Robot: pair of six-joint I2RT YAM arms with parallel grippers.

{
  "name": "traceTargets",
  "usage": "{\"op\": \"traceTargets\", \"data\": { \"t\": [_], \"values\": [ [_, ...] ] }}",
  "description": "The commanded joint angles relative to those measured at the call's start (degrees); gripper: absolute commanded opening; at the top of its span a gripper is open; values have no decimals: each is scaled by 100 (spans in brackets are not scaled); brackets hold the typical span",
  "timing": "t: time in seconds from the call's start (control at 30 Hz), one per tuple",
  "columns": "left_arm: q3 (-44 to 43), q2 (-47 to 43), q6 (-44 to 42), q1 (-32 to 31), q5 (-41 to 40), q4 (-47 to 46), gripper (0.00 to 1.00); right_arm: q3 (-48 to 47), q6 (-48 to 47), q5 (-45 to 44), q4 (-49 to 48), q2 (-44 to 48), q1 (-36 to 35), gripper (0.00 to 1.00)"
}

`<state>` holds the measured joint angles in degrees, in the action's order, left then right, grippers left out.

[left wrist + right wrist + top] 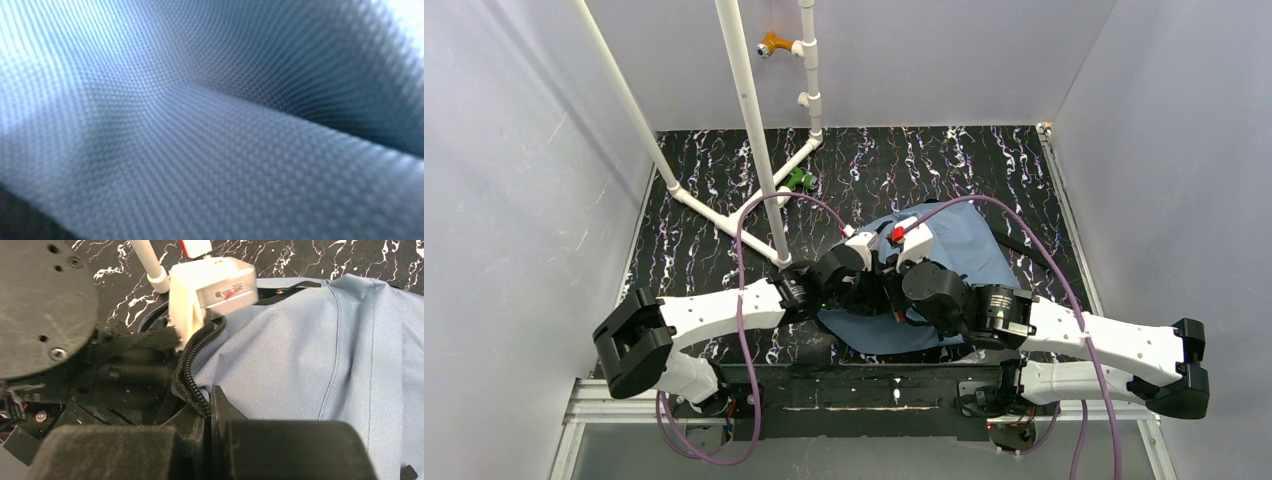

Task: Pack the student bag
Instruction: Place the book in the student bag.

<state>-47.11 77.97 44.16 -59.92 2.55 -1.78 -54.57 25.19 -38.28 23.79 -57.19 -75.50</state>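
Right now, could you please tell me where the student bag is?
In the top view the student bag lies right of centre on the marbled table, near its front edge, with the white pipe frame to its left.

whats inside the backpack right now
No packed items show. The opening of the backpack beside the zipper looks dark, and the left arm covers it from above. The left wrist view shows only blue fabric.
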Motion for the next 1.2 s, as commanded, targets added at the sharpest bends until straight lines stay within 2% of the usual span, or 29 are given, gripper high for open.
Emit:
{"op": "traceTargets", "data": {
  "t": [0.0,0.1,0.17,0.27,0.37,0.47,0.53,0.6,0.67,0.73,0.87,0.93,1.03,1.17],
  "values": [
    [-568,199,22,-127,-24,-343,19,-103,155,88,-476,283,-61,1],
    [-451,82,160,-143,-337,-739,19,-7,208,26,-570,326,-61,1],
    [-337,66,237,-123,-606,-911,26,32,223,16,-666,299,-61,1],
    [-230,206,349,155,-282,-937,34,2,210,60,-718,188,-61,1],
    [192,-25,470,400,50,-940,49,-23,210,108,-697,150,-61,1],
    [582,-539,23,473,107,-798,71,23,248,117,-657,195,-61,1],
    [746,-703,-60,557,271,-589,77,85,266,95,-664,244,-61,1],
    [836,-742,-36,598,420,-235,77,135,267,59,-697,258,-61,1],
    [833,-698,-90,602,606,46,72,120,267,30,-686,215,-61,1],
    [1047,-788,-36,581,872,0,67,72,288,24,-675,135,-61,11],
    [1432,-1118,-93,473,1152,-147,64,49,306,187,-694,-162,-61,12],
    [1547,-1284,-145,453,1329,-147,62,-15,342,274,-635,-356,-61,17],
    [1698,-1573,-202,378,1475,-169,54,-211,391,428,-436,-695,-33,39],
    [1928,-2009,-167,268,1435,-244,52,-486,367,783,29,-1127,131,71]
  ]
}}
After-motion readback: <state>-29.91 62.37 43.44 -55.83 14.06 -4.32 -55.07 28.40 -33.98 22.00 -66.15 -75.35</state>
